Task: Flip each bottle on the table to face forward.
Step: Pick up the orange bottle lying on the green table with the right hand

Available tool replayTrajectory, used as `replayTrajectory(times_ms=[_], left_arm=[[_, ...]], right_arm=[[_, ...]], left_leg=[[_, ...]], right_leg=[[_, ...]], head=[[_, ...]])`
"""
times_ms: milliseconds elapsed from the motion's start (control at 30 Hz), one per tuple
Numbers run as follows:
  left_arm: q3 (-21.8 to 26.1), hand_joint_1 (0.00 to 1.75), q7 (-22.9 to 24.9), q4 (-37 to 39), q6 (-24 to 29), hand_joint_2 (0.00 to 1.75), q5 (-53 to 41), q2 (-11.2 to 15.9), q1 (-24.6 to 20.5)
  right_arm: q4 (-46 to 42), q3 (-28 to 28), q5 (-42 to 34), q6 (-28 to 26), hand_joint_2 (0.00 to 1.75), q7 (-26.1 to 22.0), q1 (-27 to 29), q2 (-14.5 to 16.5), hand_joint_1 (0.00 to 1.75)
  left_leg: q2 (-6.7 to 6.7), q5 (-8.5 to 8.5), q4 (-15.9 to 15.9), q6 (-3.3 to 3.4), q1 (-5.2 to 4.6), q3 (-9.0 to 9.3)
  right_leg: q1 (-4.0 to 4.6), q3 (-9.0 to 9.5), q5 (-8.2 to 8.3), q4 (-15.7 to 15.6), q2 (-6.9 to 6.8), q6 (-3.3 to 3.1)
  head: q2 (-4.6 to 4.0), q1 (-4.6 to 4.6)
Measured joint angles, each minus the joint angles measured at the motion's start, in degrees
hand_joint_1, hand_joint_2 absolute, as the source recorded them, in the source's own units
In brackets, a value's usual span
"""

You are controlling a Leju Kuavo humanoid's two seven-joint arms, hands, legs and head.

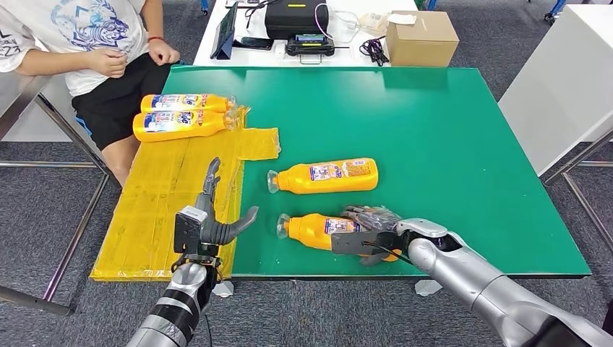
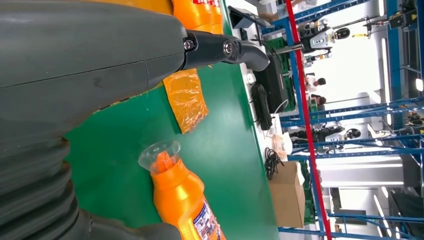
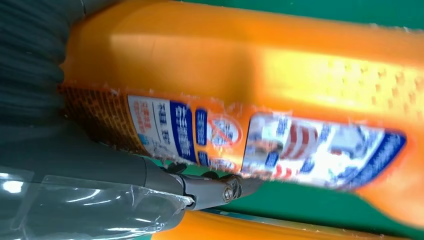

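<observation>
Orange plastic bottles, four of them lying on their sides on my green desk (image 1: 448, 130). From the head view my right hand (image 1: 372, 235) is wrapped over the near bottle (image 1: 311, 230) close to the front edge, fingers (image 1: 369, 215) curled across its rear half, so I read that as a grip. Its clear cap points left, label facing up.

Just behind it lies the second bottle (image 1: 325, 176), apart from the first, cap also to the left, with a printed label visible. Right wrist view gives me what the head view can't: blue and white print on the orange label (image 3: 260, 145), glossy body, my fingers along the bottle's lower side.

My left hand (image 1: 213, 220) hovers over the yellow taped sheet (image 1: 166, 210) at the desk's left edge, fingers spread and holding nothing. Its wrist view shows a clear flared cap (image 2: 161, 155) over an orange nozzle, close by on the green surface.

Two more bottles (image 1: 184, 116) sit side by side at the far left, by a seated person (image 1: 94, 43). Wide open green to the right and behind; a cardboard box (image 1: 421, 37) sits past the far edge.
</observation>
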Motion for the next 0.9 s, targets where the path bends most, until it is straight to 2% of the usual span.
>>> replayTrajectory(times_ms=[33,133,167,367,500,667,800,900], left_arm=[[0.0,0.00,0.0,0.0,-0.1,1.75,0.0,0.0,0.0],[0.0,0.00,0.0,0.0,-0.2,1.75,0.0,-0.1,0.0],[0.0,0.00,0.0,0.0,-0.2,1.75,0.0,-0.1,-0.1],[0.1,0.00,0.0,0.0,-0.2,1.75,0.2,-0.2,-0.1],[0.4,0.00,0.0,-0.4,-0.3,1.75,0.4,-0.2,0.6],[1.6,0.00,0.3,-3.7,-0.9,1.75,0.4,-0.2,2.9],[3.0,0.00,0.4,-6.8,-1.2,1.75,0.4,-0.2,4.8],[3.8,0.00,0.6,-8.6,-1.2,1.75,0.7,-0.2,5.7]], right_arm=[[0.3,0.0,0.9,-0.1,1.75,0.1,0.0,0.3,0.28],[1.6,0.0,3.4,-0.5,1.75,0.3,-0.2,1.4,1.56],[2.1,0.0,4.0,-0.8,1.75,0.3,-0.2,1.7,1.71],[3.6,-1.3,6.1,-4.9,1.75,-0.3,0.7,3.6,1.75],[1.0,-7.1,6.3,-13.6,1.75,-4.4,5.9,5.4,1.75],[-10.0,-19.7,12.1,-25.1,1.75,-8.6,17.0,12.7,1.75],[-17.7,-27.7,14.4,-30.9,1.75,-11.1,22.5,18.3,1.75],[-22.6,-32.1,14.2,-34.0,1.75,-13.8,25.5,21.2,1.75]], left_leg=[[0.03,0.00,0.0,0.00,0.00,0.03],[0.13,0.00,0.0,0.00,0.00,0.11],[0.15,0.00,0.0,0.00,0.00,0.12],[0.19,0.01,0.0,0.01,0.00,0.18],[0.14,0.02,0.0,0.01,0.03,0.12],[0.11,0.01,0.0,-0.01,0.09,-0.07],[-0.08,0.00,0.0,-0.03,0.18,-0.18],[-0.08,-0.01,0.0,-0.03,0.12,-0.21]], right_leg=[[0.00,0.02,0.00,0.0,0.01,0.00],[0.00,0.06,0.01,0.0,0.03,-0.01],[0.00,0.07,0.01,0.0,0.03,-0.01],[0.01,0.09,0.11,0.0,0.04,-0.05],[0.03,0.10,0.13,0.0,0.03,-0.09],[0.11,-0.14,0.08,0.0,0.02,-0.12],[0.17,-0.17,-0.06,0.0,-0.03,-0.09],[0.11,-0.17,-0.05,0.0,-0.02,-0.08]], head=[[0.00,0.00],[0.00,0.00],[0.00,0.01],[0.00,0.01],[0.00,0.03],[0.00,-0.03],[0.00,0.02],[0.00,0.02]])
